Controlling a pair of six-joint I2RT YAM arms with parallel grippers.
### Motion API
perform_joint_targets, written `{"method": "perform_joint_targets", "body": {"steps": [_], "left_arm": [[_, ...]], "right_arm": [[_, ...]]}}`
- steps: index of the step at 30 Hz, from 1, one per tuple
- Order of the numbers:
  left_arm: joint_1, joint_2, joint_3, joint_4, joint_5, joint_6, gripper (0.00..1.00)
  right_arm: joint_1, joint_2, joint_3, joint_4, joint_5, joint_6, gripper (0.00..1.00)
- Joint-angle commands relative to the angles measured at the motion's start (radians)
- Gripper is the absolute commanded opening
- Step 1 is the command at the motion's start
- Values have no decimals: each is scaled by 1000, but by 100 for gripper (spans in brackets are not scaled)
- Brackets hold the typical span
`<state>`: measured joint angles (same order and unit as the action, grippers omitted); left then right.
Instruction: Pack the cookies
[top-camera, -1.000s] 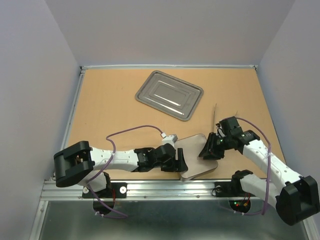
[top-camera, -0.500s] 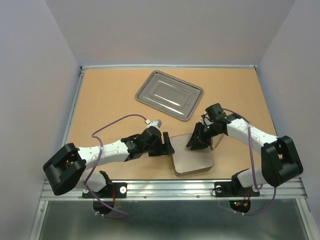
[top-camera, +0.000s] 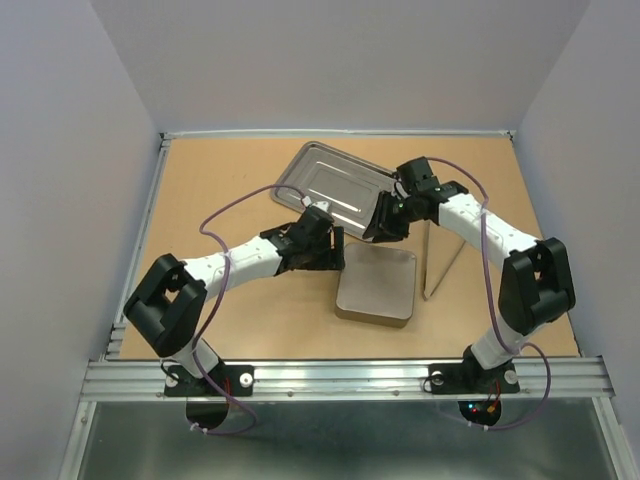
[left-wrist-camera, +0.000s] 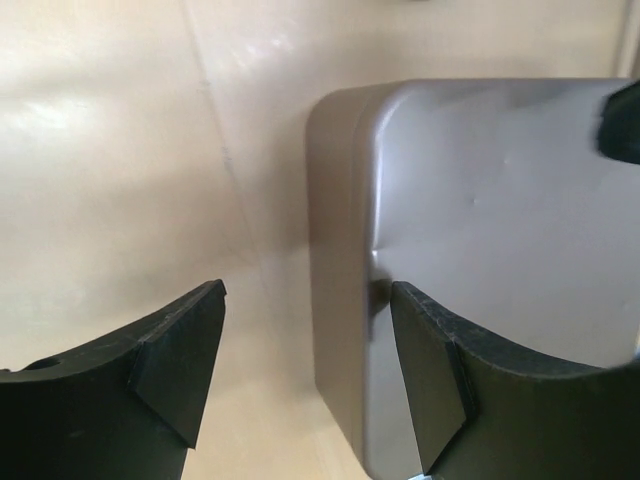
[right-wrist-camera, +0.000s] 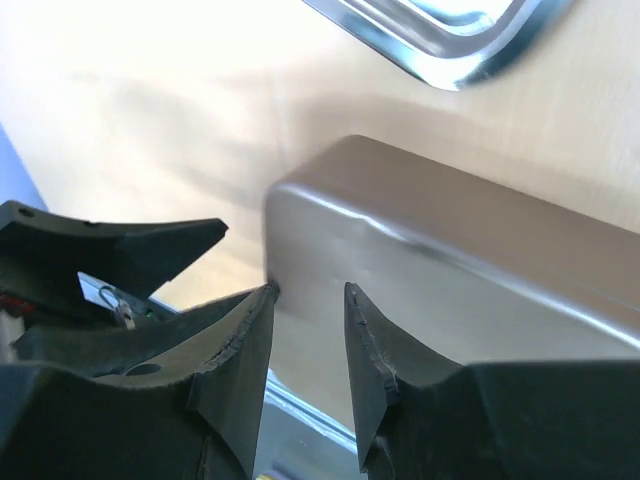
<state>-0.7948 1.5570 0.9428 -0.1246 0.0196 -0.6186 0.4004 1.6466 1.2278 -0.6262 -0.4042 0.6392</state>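
Note:
No cookies show in any view. A closed grey-brown metal tin (top-camera: 378, 287) lies flat near the table's middle. My left gripper (top-camera: 338, 258) is at its far left corner. In the left wrist view the left gripper (left-wrist-camera: 308, 292) is wide open and straddles the tin's (left-wrist-camera: 500, 230) left wall, one finger over the top and one beside it. My right gripper (top-camera: 374, 234) hovers at the tin's far edge. In the right wrist view the right gripper (right-wrist-camera: 307, 292) has a narrow gap with nothing in it, over the tin's (right-wrist-camera: 470, 300) corner.
A shiny steel tray (top-camera: 335, 185) lies empty just beyond the tin and shows in the right wrist view (right-wrist-camera: 440, 30). A pair of tongs lies open right of the tin. The table is walled on three sides.
The tin has slid from the near edge toward the middle of the table. Both grippers have moved away from the bases with it, toward the tray.

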Motion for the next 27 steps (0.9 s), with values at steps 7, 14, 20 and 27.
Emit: {"method": "perform_joint_targets", "body": {"steps": [7, 14, 20, 27], "left_arm": [[31, -135, 313, -366, -213, 108, 78], [94, -426, 214, -331, -386, 137, 79], [117, -759, -49, -120, -697, 198, 92], [118, -1057, -454, 161, -1004, 312, 82]], "right_arm": [[0, -152, 216, -66, -51, -47, 45], [2, -372, 184, -76, -25, -87, 52], [3, -573, 59, -79, -11, -79, 54], [2, -728, -25, -107, 31, -35, 59]]}}
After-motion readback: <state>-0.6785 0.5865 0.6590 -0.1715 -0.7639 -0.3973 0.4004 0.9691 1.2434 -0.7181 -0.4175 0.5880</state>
